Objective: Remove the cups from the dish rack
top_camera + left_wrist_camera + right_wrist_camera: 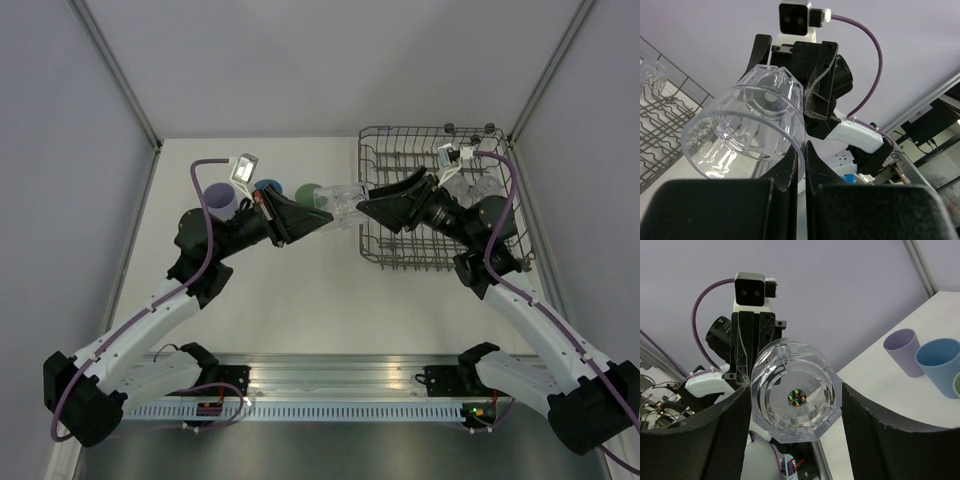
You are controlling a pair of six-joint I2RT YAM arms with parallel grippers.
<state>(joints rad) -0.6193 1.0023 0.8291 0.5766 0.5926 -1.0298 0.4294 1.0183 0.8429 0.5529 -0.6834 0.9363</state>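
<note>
I am seeing the left gripper [801, 150] pinching the thin rim of a clear faceted glass cup [755, 125] while the right gripper [796, 400] is releasing its base. The cup is hanging above the white counter [300, 290], between the grey wire dish rack [380, 130] and the lavender plastic tumbler [905, 351].

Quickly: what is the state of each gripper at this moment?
Left gripper: closed, pinching the rim of the clear glass.
Right gripper: opening around the same clear glass, at its base end.
</note>
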